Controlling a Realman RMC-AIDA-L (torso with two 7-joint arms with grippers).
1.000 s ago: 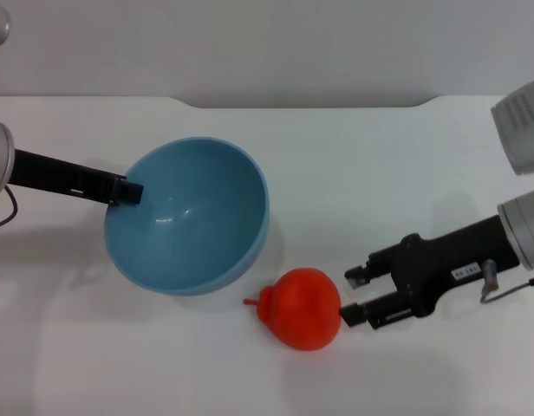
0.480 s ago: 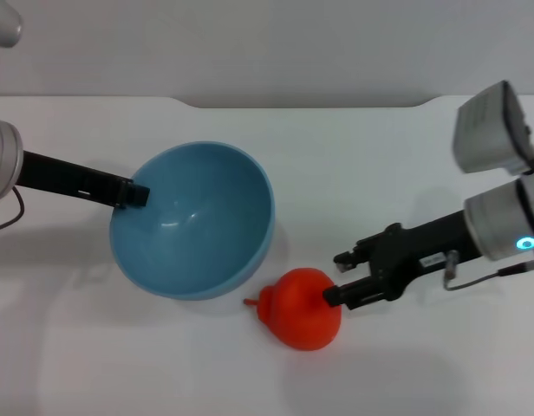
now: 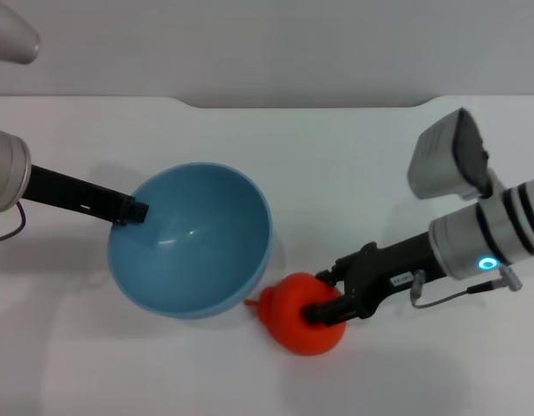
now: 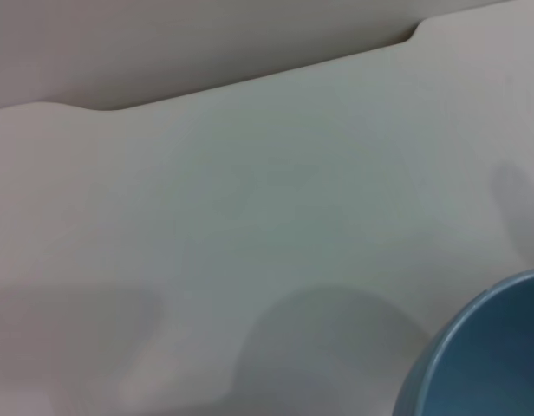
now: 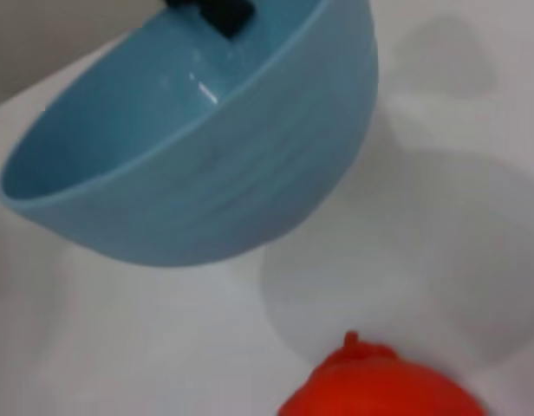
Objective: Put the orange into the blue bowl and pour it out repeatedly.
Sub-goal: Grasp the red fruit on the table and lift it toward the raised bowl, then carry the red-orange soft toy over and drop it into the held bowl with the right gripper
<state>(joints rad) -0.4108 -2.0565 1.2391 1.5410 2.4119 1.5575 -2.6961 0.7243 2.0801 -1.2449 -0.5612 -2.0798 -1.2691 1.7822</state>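
The blue bowl (image 3: 193,238) is at the centre left of the white table, tilted with its opening toward me. It also shows in the left wrist view (image 4: 492,355) and the right wrist view (image 5: 224,165), where a shadow lies under it. My left gripper (image 3: 133,211) is shut on the bowl's left rim and also shows in the right wrist view (image 5: 219,13). The orange (image 3: 293,319) lies on the table just right of and in front of the bowl, and its top shows in the right wrist view (image 5: 380,390). My right gripper (image 3: 319,296) is open, with its fingers astride the orange's right side.
The white table (image 3: 354,173) ends at a grey wall behind. The right arm's grey wrist housing (image 3: 449,165) hangs over the table's right side. The left arm's body (image 3: 7,169) is at the left edge.
My right gripper has moved left and come over the orange, its fingers now on either side of it. The bowl has shifted slightly in the left gripper's hold. The orange has barely moved.
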